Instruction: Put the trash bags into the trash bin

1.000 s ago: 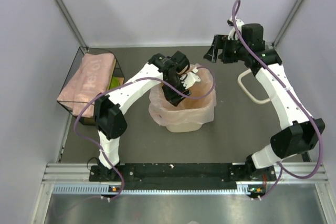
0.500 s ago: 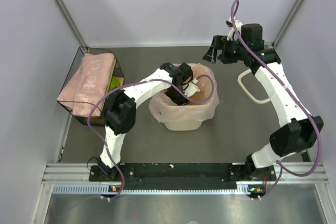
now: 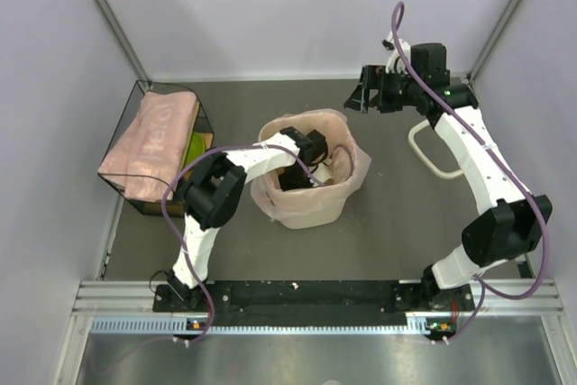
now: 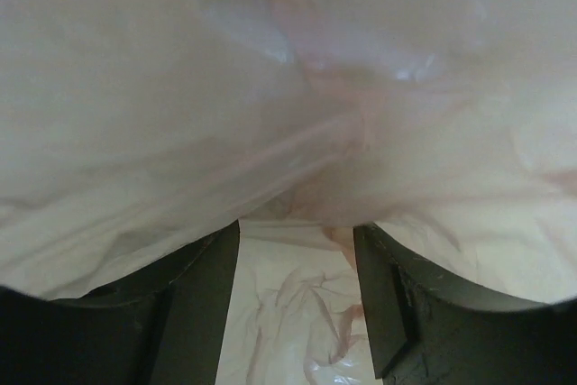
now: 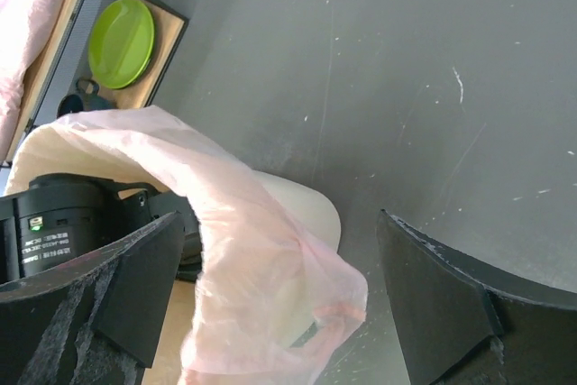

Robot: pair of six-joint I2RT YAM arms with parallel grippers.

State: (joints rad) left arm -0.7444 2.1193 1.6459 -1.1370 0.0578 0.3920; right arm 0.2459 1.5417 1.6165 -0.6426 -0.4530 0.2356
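Two arms show in the top external view. The trash bin (image 3: 311, 209) stands upright at the centre of the desk (image 3: 406, 223). One trash bag (image 3: 353, 152) lines the bin, with its pale pink film folded out over the rim on all sides. The left fingers (image 3: 297, 176) reach down inside the bin mouth. The right fingers (image 3: 359, 96) hover in the upper right of the frame, close by the bin's upper right rim, spread wide and holding nothing. A folded stack of trash bags (image 3: 149, 137) lies on a wire-framed box (image 3: 200, 137) at the left edge of the desk. A white loop handle (image 3: 431, 158) lies at the right.

Left wrist view: both dark fingers stand apart at the lower edge of the frame, released. Crinkled pink film fills the gap beyond them and hangs across the whole upper frame.

Right wrist view: both fingers sit at the lower corners, released, with mostly pink film between them. The cream bin rim (image 5: 302, 209) shows at lower centre with the film (image 5: 261, 277) draped over it. A green plate (image 5: 122, 42) lies inside the wire-framed box, upper left.
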